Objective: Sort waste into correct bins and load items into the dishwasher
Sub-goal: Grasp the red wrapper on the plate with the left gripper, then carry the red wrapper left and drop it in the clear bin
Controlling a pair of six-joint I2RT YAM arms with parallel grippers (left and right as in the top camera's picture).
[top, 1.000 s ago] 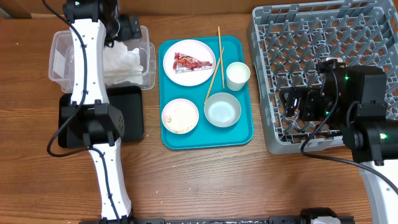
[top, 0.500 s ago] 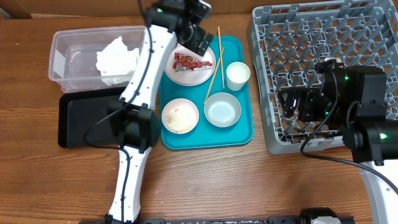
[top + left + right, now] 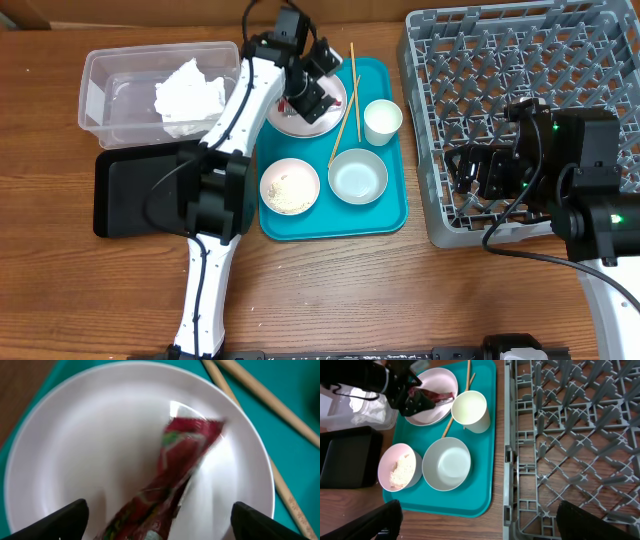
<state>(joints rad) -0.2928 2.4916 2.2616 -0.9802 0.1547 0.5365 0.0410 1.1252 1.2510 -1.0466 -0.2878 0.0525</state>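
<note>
My left gripper (image 3: 305, 88) is open and hangs low over the pale pink plate (image 3: 300, 128) on the teal tray. In the left wrist view its fingers (image 3: 160, 527) straddle the red-and-silver wrapper (image 3: 182, 465) lying on the plate (image 3: 90, 445). The white napkin (image 3: 188, 95) lies in the clear tub (image 3: 108, 105). A bowl with rice (image 3: 290, 186), an empty white bowl (image 3: 358, 177), a white cup (image 3: 382, 120) and two chopsticks (image 3: 347, 105) are on the tray. My right gripper (image 3: 472, 170) is open and empty over the left edge of the grey dish rack (image 3: 520, 80).
The black tray (image 3: 125, 195) lies in front of the tub, partly under my left arm. The teal tray (image 3: 385, 215) sits between the bins and the rack. The right wrist view shows the rack's edge (image 3: 509, 455) close beside the tray.
My left arm has swung right from the tub, leaving the napkin in it, and has come down over the wrapper on the plate. The right arm has not moved.
</note>
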